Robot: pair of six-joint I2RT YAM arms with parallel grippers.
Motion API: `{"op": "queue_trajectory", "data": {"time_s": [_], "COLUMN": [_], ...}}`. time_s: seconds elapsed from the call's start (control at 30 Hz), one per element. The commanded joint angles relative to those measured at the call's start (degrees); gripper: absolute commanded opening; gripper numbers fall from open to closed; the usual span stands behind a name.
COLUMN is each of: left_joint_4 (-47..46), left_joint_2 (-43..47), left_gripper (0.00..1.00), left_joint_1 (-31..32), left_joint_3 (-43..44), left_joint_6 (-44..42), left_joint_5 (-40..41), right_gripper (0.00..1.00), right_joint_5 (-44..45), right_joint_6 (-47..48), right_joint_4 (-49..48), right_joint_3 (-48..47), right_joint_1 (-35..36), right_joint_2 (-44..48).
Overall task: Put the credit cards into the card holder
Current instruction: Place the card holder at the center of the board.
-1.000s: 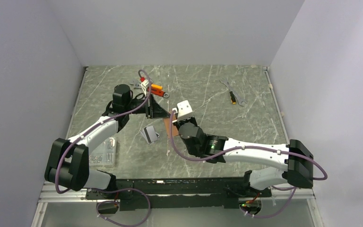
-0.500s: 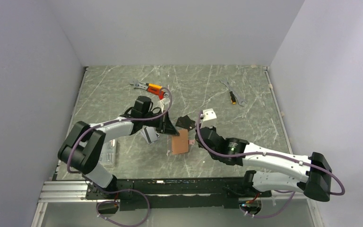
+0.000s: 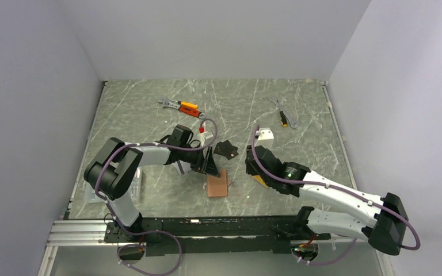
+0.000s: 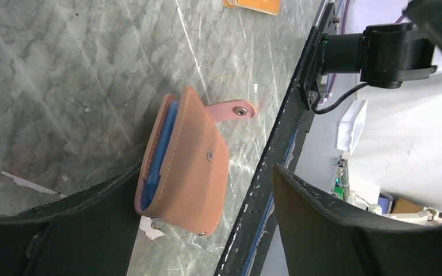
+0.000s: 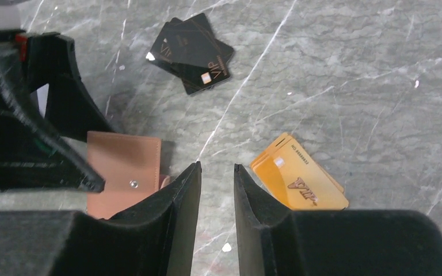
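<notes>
The reddish-brown card holder (image 3: pixel 217 185) (image 4: pixel 193 172) lies flat on the table with its snap strap (image 4: pixel 233 109) flipped out and blue lining showing. My left gripper (image 4: pixel 207 172) hangs over it, open wide, with a finger on each side and not gripping it. Two black credit cards (image 5: pixel 193 52) (image 3: pixel 227 149) lie overlapped farther back. Orange-gold credit cards (image 5: pixel 299 178) lie stacked just right of my right gripper (image 5: pixel 217 168). That gripper is open by a narrow gap with bare table between its fingers. The holder (image 5: pixel 124 167) sits to its left. Silver-grey cards lie partly hidden under my left gripper, left of the holder.
Orange-handled tools (image 3: pixel 184 106) lie at the back left and a small wrench with another tool (image 3: pixel 285 118) at the back right. A clear plastic box (image 3: pixel 131 185) sits by the left arm's base. The table's black front rail (image 4: pixel 299 115) runs close beside the holder.
The left gripper carried the card holder toward the near edge, set it on the table and opened wide. The right arm swung right, and its jaws parted slightly.
</notes>
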State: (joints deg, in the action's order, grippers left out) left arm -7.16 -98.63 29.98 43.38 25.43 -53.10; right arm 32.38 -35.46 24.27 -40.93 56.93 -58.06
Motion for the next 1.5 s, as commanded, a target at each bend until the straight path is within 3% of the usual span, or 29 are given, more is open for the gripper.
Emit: {"op": "queue_trajectory", "data": {"time_s": [0.0, 0.1, 0.33, 0.43, 0.53, 0.63, 0.9, 1.03, 1.47], "left_joint_4": [11.7, 22.8, 52.7, 57.9, 53.8, 46.2, 29.6, 24.8, 16.0], "left_joint_2": [4.0, 8.0, 12.0, 12.7, 15.8, 18.4, 24.1, 24.1, 22.1], "left_gripper": [0.86, 0.98, 0.99, 0.99, 0.99, 0.99, 0.80, 0.70, 0.64], "left_joint_1": [-0.9, -2.6, -12.1, -16.5, -17.6, -17.7, -17.7, -17.6, -14.8], "left_joint_3": [5.1, 9.8, 25.4, 26.9, 21.9, 15.9, 1.5, -3.1, -8.1], "left_joint_6": [-13.0, -22.4, -49.2, -60.7, -69.7, -72.6, -79.1, -83.4, -89.7], "left_joint_5": [-2.5, -3.1, -4.4, -0.7, 8.8, 15.7, 21.1, 22.2, 28.5], "right_gripper": [0.31, 0.35, 0.41, 0.42, 0.43, 0.43, 0.42, 0.42, 0.44], "right_joint_5": [-8.5, -13.9, -25.6, -31.5, -38.6, -44.4, -58.6, -61.0, -63.6], "right_joint_6": [3.7, 6.0, 9.3, 9.0, 8.5, 7.4, -0.4, -2.1, -6.0], "right_joint_4": [-3.8, -5.3, -11.1, -14.2, -16.5, -18.4, -27.9, -28.9, -32.0], "right_joint_3": [-2.4, -5.0, -13.4, -17.2, -22.5, -27.4, -34.9, -37.4, -38.4], "right_joint_1": [-6.1, -10.2, -15.5, -17.0, -18.1, -18.6, -19.7, -19.7, -19.3], "right_joint_2": [-0.1, -2.8, -15.8, -22.3, -29.8, -37.7, -53.7, -57.9, -62.9]}}
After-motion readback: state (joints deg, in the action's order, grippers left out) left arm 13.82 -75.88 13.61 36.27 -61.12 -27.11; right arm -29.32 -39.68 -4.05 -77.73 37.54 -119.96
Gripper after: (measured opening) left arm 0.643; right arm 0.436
